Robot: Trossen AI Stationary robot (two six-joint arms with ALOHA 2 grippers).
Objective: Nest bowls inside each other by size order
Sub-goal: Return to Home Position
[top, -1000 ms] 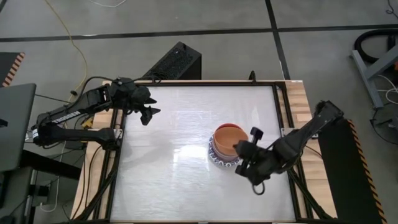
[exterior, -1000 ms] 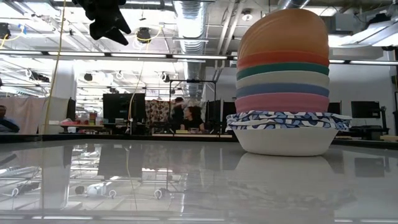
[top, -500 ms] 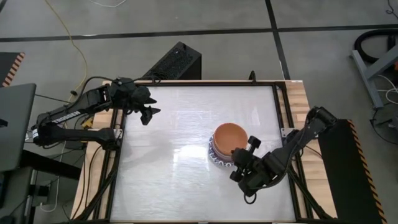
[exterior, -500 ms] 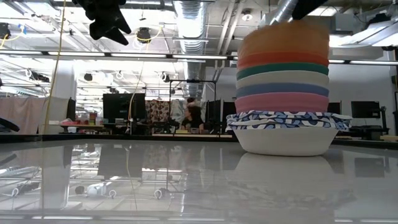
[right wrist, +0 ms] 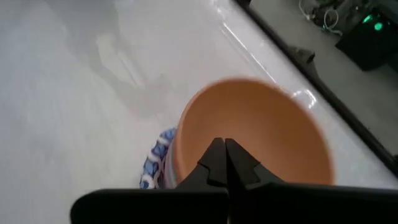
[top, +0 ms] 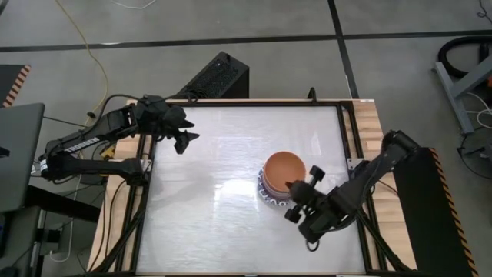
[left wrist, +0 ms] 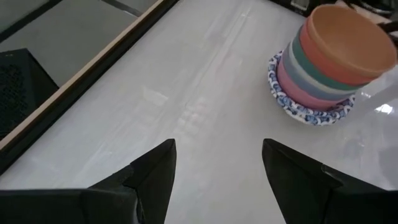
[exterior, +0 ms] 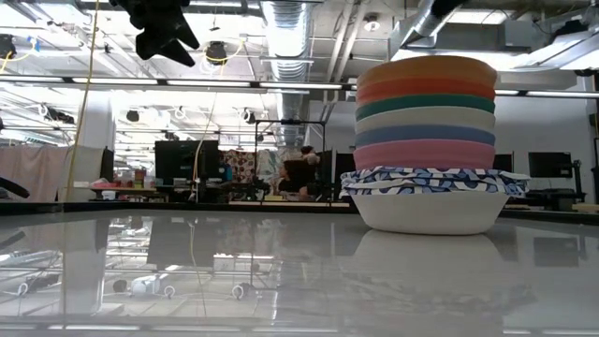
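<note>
One stack of bowls (top: 277,171) sits on the bench (top: 207,208), just below and ahead of the right claw (top: 295,192), which is pinched together and empty. The low view shows the layers: orange, red, teal, cream, blue, pink, patterned. The left claw (top: 183,142), spread wide, hangs well apart from the stack.

bowls (top: 281,177) stacked right of table (top: 223,223) centre | right gripper (top: 294,188) over stack's edge | left gripper (top: 184,142) over far-left corner
</note>
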